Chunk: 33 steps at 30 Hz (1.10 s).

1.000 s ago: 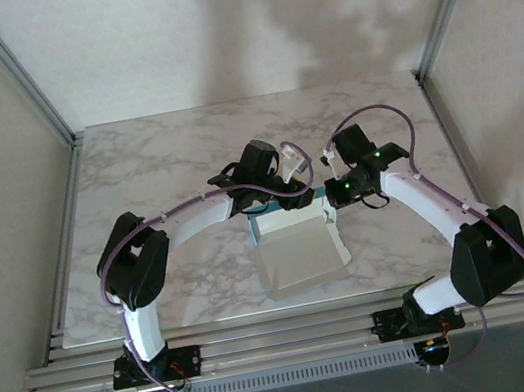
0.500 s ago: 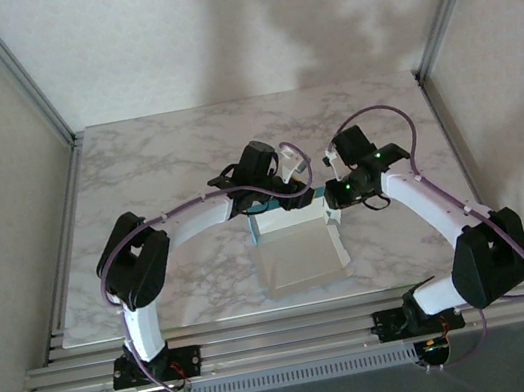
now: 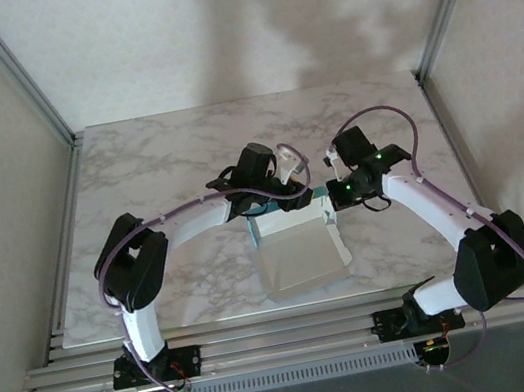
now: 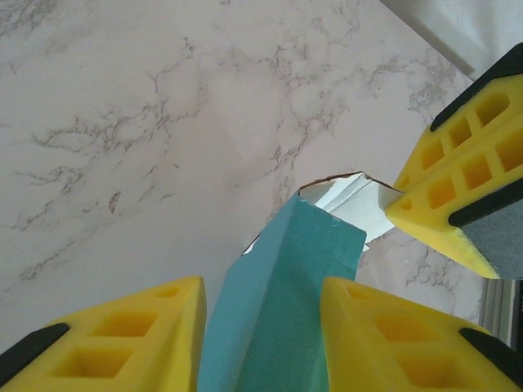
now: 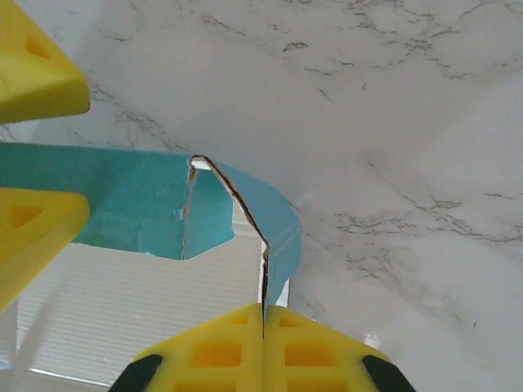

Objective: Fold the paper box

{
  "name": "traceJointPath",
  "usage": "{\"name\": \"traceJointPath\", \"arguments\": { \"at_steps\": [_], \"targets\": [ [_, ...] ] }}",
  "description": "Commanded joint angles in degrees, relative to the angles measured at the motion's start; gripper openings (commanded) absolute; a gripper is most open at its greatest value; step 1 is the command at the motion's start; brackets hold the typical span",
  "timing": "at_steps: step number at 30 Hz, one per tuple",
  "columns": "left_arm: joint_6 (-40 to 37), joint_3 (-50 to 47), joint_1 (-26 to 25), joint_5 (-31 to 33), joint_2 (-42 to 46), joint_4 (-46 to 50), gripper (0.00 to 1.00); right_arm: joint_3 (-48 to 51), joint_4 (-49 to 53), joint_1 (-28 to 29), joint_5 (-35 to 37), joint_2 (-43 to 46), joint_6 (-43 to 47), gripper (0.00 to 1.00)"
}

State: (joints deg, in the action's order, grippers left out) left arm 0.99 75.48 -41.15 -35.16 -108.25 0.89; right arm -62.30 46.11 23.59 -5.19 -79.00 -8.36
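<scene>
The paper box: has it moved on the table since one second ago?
No. Seen from above, the paper box lies at the same spot against the near edge of the table; no shift shows.

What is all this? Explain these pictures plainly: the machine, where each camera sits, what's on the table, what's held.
Two robot arms are bolted at the near edge of a marble table. One picture looks down from above; the other two come from a camera on each wrist, so its yellow fingers show. On the table lies a half-folded paper box, turquoise outside, pale inside. The right tool is shut on a corner flap of it. The left tool has its jaws either side of the far wall; whether they squeeze it, I cannot tell.
</scene>
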Motion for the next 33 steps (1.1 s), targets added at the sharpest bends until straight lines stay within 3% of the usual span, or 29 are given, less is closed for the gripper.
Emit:
{"name": "traceJointPath", "arguments": {
  "at_steps": [1,10,20,27,33],
  "targets": [
    [2.1,-1.8,-0.3,0.6,1.7,0.2,0.41,-0.8,0.3,1.1,-1.7,0.1,-0.6,0.00],
    [4.5,-2.8,-0.5,2.7,4.4,-0.7,0.39,0.9,-0.2,3.8,1.7,-0.4,-0.7,0.00],
    [7.1,-5.8,-1.3,6.5,15.8,-0.7,0.39,2.8,-1.8,4.3,2.2,1.6,-0.4,0.00],
    [7.9,-14.0,-10.7,7.2,22.4,-0.9,0.39,2.8,-2.0,4.4,2.2,2.2,-0.3,0.00],
    [11.7,-22.2,-20.3,12.3,21.2,-14.5,0.38,2.5,-2.1,4.4,2.0,1.7,-0.2,0.00]
  ]
}}
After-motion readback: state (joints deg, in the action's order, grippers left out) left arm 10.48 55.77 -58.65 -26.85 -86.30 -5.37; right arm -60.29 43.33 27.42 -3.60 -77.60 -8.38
